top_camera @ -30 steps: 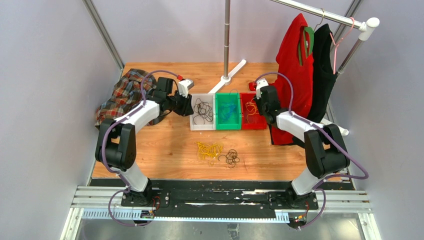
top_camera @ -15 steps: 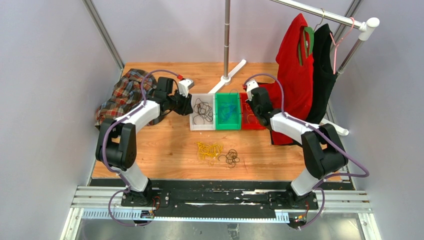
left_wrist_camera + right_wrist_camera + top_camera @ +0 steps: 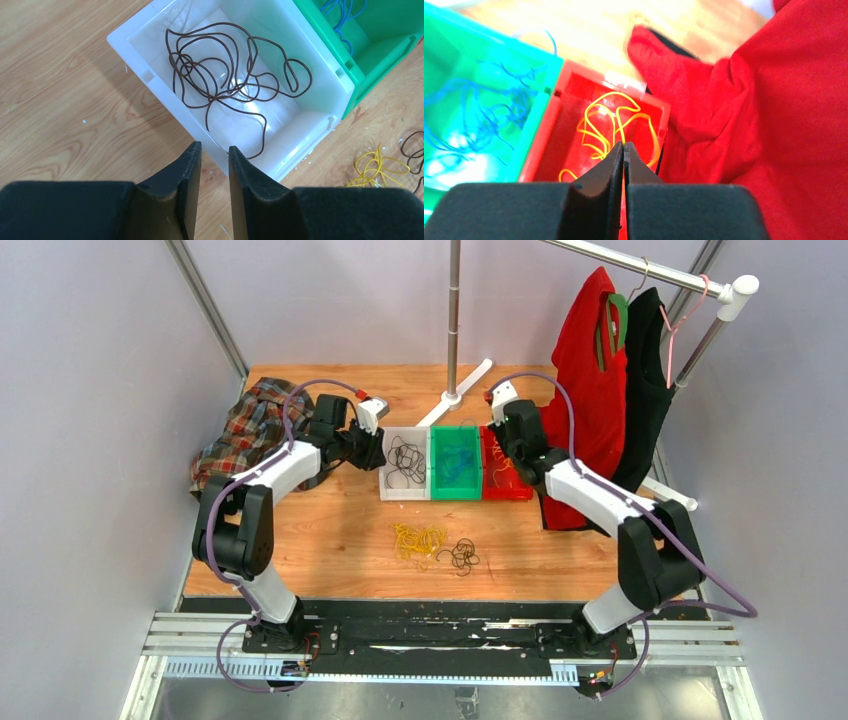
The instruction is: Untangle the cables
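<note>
Two loose cables lie tangled on the wood: a yellow one (image 3: pixel 418 539) and a black one (image 3: pixel 460 555) just right of it. Another black cable (image 3: pixel 225 75) is in the white bin (image 3: pixel 145 75), a blue cable (image 3: pixel 479 120) in the green bin (image 3: pixel 499 60), and a yellow cable (image 3: pixel 599 120) in the red bin (image 3: pixel 594 75). My left gripper (image 3: pixel 214 148) is open, jaws astride the white bin's near wall, nothing in them. My right gripper (image 3: pixel 624 145) is shut above the red bin. A yellow strand runs to its tips; whether it is pinched does not show.
A plaid shirt (image 3: pixel 250 430) is heaped at the back left. A rack pole and its white foot (image 3: pixel 455 395) stand behind the bins. A red garment (image 3: pixel 600 370) and a black one (image 3: pixel 650 370) hang at the right, the red cloth touching the red bin.
My right gripper has closed and its wrist has swung back and to the left over the red bin. The left arm and the loose cables have not moved.
</note>
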{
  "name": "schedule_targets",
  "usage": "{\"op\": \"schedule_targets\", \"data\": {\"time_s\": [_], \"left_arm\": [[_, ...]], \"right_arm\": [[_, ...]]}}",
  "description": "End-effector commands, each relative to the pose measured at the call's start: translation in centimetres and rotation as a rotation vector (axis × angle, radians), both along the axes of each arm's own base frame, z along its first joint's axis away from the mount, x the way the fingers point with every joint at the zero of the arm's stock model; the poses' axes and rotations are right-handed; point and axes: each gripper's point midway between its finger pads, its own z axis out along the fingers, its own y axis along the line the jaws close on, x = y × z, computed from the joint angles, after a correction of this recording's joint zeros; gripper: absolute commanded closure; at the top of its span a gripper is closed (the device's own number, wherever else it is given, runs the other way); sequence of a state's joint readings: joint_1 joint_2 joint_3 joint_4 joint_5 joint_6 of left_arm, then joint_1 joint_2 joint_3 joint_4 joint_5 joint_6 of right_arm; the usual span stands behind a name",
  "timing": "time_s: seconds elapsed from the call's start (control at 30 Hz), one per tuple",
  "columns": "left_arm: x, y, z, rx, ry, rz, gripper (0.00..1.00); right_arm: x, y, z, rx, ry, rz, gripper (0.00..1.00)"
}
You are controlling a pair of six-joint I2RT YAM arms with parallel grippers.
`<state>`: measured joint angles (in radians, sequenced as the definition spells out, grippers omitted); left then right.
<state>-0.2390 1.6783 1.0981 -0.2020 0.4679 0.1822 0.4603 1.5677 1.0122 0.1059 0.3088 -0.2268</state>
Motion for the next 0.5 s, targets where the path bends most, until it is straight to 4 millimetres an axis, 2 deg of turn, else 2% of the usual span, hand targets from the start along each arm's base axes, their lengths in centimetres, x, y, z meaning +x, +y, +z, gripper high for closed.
{"op": "schedule_targets", "data": {"time_s": [0.0,0.07,0.13,0.33,0.47], "left_arm": [[-0.2,0.3,-0.7,0.029,-0.006,-0.007,0.7],[-0.2,0.3,-0.5,0.028,-0.01,-0.007,0.71],[-0.2,0.3,-0.2,0.022,-0.014,-0.006,0.71],[-0.4,0.2,0.6,0.014,-0.022,-0.014,0.72],[-0.7,0.2,1.2,0.015,-0.033,-0.026,0.72]], "right_arm": [[0.4,2.3,7.4,0.137,-0.14,0.046,0.99],[0.2,2.8,7.9,0.172,-0.146,0.062,0.99],[0.2,3.0,7.3,0.192,-0.125,0.056,0.99],[-0.2,2.5,1.6,0.188,-0.01,-0.004,0.99],[-0.4,1.6,-1.5,0.21,0.049,-0.052,0.99]]}}
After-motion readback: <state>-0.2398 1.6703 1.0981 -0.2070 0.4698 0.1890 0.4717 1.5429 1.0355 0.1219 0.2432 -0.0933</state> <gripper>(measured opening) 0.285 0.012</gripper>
